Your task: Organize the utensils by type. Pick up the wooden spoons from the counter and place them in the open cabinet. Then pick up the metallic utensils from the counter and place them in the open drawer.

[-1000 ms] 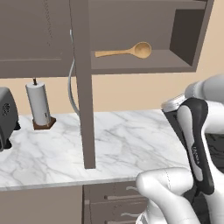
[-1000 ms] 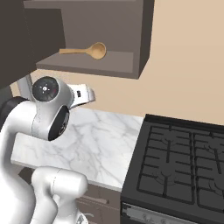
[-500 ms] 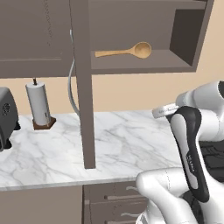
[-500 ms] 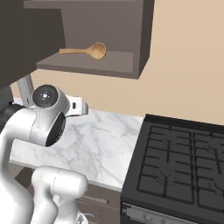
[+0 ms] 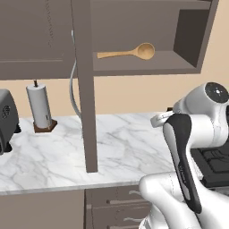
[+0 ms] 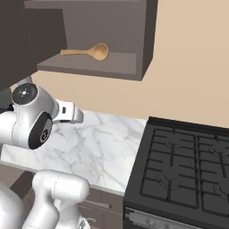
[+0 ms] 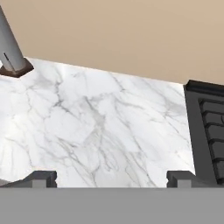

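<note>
gripper (image 7: 112,178) spread wide, nothing held, aimed down at bare marble counter (image 7: 92,127) | wooden spoon (image 5: 129,52) lying on shelf of open cabinet (image 5: 147,67), so first stage judged done | metallic utensils not located here; second stage judged not yet done | paper towel holder (image 5: 39,108) at counter's left

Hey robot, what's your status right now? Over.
Pincer open, empty, over marble counter. Wooden spoon lying in open cabinet. No metal utensils sighted. Nothing blocking.

Kitchen: marble counter (image 5: 120,138), gas stove (image 6: 188,170), wall cabinet (image 5: 134,36).
</note>
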